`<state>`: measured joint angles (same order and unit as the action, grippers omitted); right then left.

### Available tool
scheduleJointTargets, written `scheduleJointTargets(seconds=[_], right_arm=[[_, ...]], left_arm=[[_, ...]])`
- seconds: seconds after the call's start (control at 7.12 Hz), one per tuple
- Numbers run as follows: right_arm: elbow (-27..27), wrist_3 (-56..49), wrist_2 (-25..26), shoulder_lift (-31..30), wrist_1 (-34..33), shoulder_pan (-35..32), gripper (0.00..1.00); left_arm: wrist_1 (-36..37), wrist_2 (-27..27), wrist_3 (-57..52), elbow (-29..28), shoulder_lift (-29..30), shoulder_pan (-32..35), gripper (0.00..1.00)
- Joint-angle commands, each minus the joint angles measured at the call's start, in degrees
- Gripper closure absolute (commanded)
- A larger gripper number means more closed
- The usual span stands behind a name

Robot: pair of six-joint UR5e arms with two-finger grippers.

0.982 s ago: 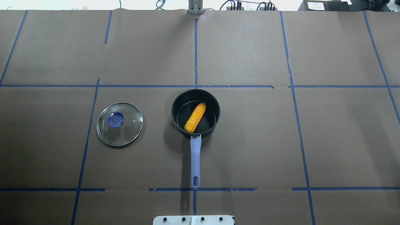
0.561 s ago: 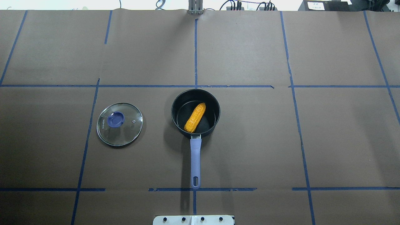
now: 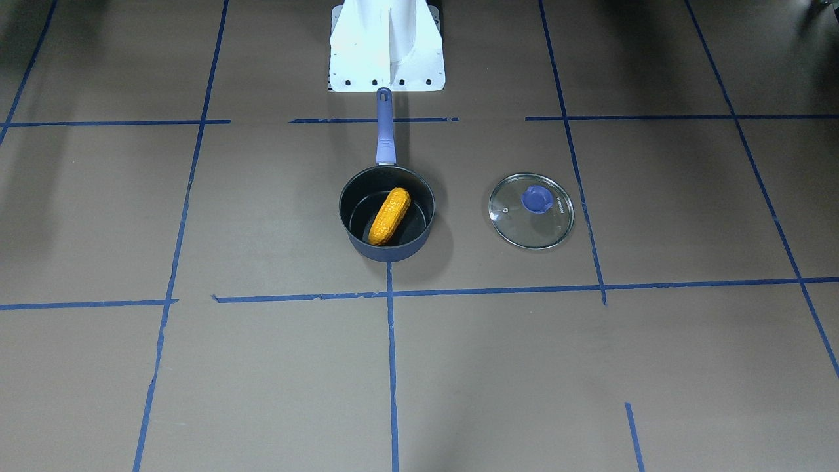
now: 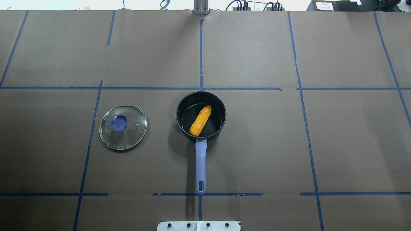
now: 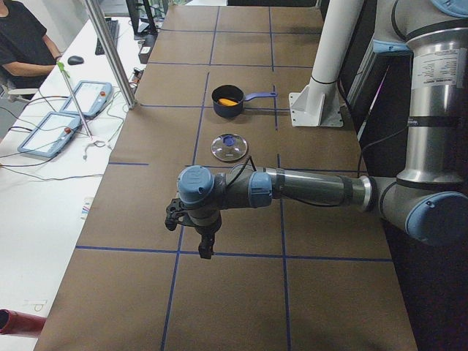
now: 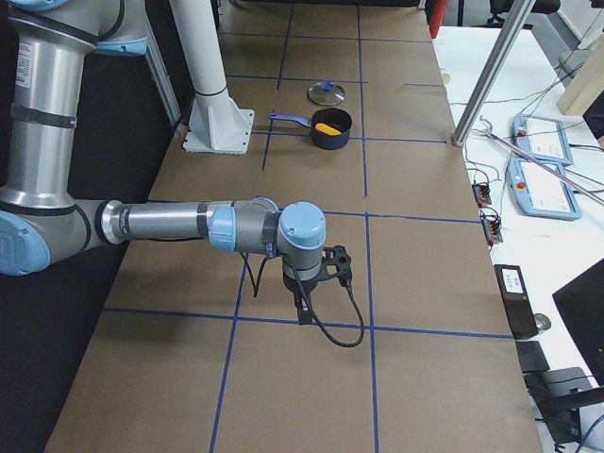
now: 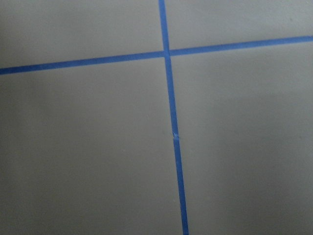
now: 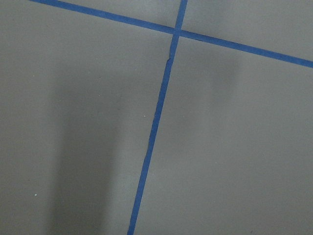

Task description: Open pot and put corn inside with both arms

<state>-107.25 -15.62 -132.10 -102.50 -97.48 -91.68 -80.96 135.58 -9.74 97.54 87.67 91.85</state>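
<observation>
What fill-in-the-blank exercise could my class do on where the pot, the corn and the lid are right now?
1. The corn lies ____ the pot.
2. The lid rests flat on the ____, not on the pot.
3. In the overhead view, the lid lies to the pot's ____.

Missing words: inside; table; left.

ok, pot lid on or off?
Off. The glass lid lies flat on the table, apart from the pot on the robot's left; the corn shows inside the open pot.
</observation>
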Motion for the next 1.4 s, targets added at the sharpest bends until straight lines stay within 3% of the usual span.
scheduleJointTargets(seconds=[0.0,0.84,1.26], right_arm=[[0.5,0.2,-0.4,0.3,-0.1,2.0,0.0],[1.6,0.9,-0.6,1.1,0.3,2.9,0.0],[6.6,0.9,-1.8,5.0,0.3,2.9,0.0]], left_arm=[[-1.0,-0.2,-0.1,-0.2,0.2,0.0,0.0],[-0.8,-0.7,0.1,-0.1,-0.2,-0.1,0.0],[-0.3,-0.7,0.0,1.8,-0.6,-0.2,0.0]])
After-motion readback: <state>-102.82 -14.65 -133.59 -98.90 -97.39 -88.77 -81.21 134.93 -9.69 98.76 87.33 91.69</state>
